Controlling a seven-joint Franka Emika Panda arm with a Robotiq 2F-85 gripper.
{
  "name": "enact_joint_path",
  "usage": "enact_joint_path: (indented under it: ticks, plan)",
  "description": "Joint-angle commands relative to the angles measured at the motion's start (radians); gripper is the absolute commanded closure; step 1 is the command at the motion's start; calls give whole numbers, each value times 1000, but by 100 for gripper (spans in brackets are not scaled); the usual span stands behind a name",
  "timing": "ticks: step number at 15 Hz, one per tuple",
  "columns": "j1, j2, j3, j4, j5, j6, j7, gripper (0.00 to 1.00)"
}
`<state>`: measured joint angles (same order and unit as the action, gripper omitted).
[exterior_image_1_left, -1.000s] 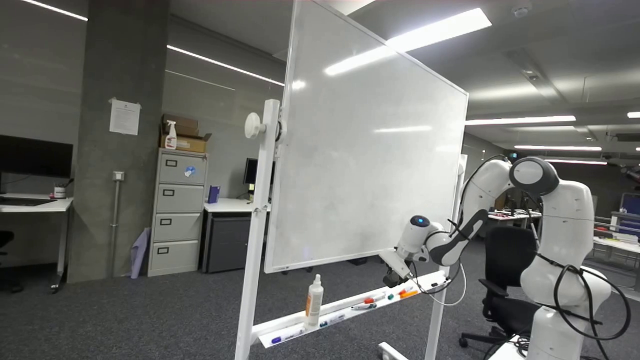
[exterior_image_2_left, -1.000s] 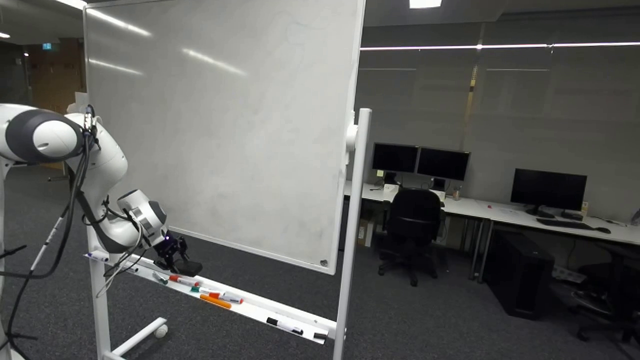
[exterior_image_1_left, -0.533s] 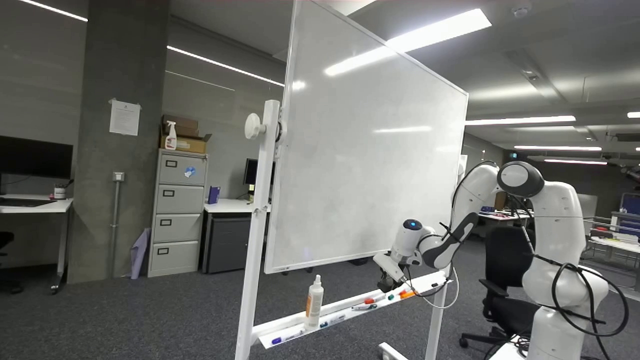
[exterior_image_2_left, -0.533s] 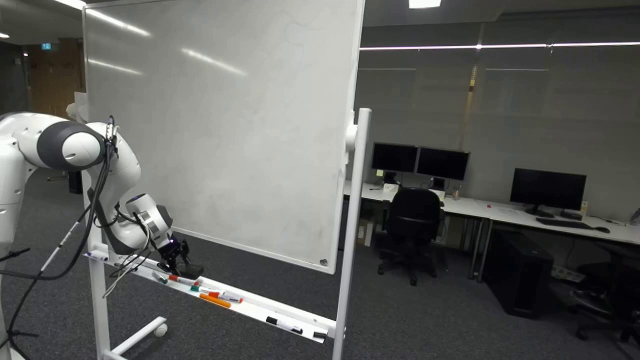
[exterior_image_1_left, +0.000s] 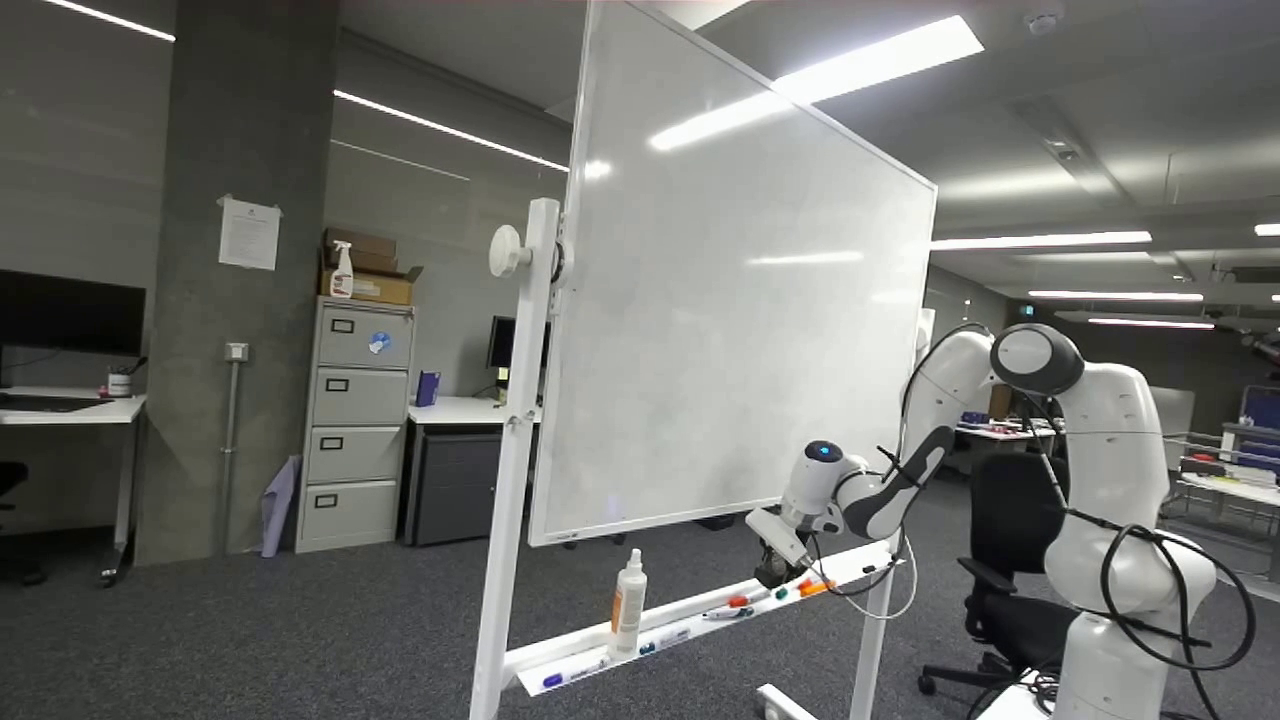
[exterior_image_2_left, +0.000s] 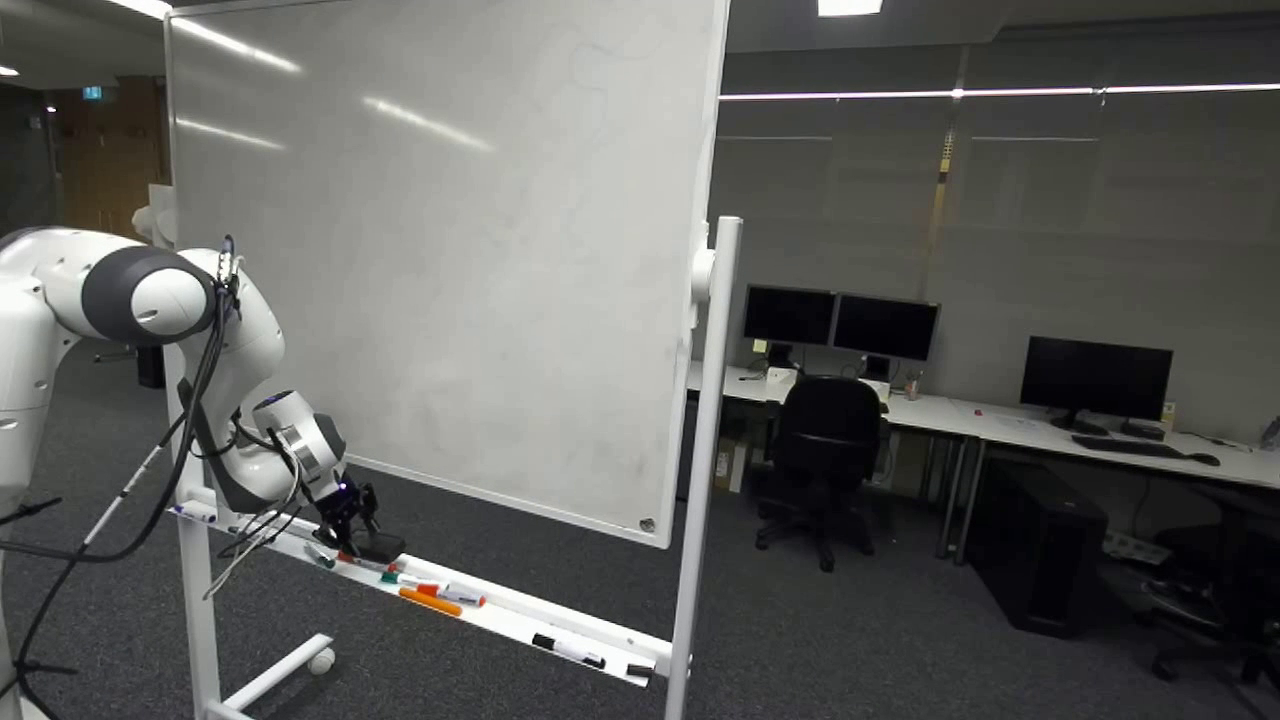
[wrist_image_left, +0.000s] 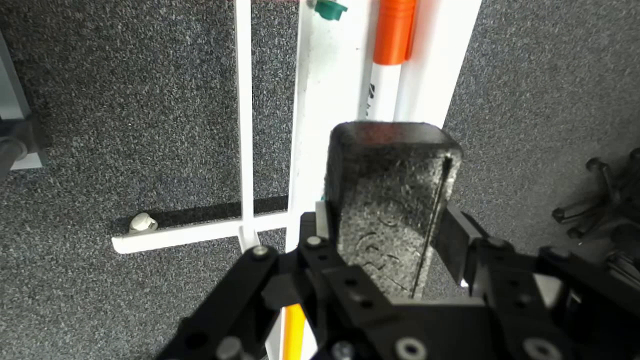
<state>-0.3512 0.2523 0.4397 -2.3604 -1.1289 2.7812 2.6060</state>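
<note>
Black print on the white barrel of a marker (wrist_image_left: 391, 57) with an orange-red cap is partly hidden and cannot be read; the orange label on the pale bottle (exterior_image_1_left: 628, 605) and the text on the notice (exterior_image_1_left: 249, 234) taped to the concrete pillar (exterior_image_1_left: 255, 310) are too small to make out. Thin curved marks show on the broad face of the dark block (wrist_image_left: 382, 215), which is rectangular with rounded corners and speckled, a straight dark line running along one side. The whiteboard (exterior_image_2_left: 450, 270) is smooth and glossy, with faint smudges. The jaws are closed on the block, one against each long side. In the wrist view it covers part of the marker's barrel and the white tray (wrist_image_left: 327, 75); in an exterior view it appears just above the tray, near the green-capped marker (exterior_image_2_left: 410, 580) and the orange marker (exterior_image_2_left: 430, 601). Whether it touches anything below cannot be told.
</note>
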Motion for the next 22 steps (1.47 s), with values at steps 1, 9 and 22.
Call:
enact_joint_path:
  ticks: [1, 9, 22]
  plan:
    - [4, -2, 5, -14, 12, 1, 0, 69]
    - [-2, 21, 1, -17, 11, 11, 0, 69]
    - [16, 53, -57, -1, 6, 90, 0, 69]
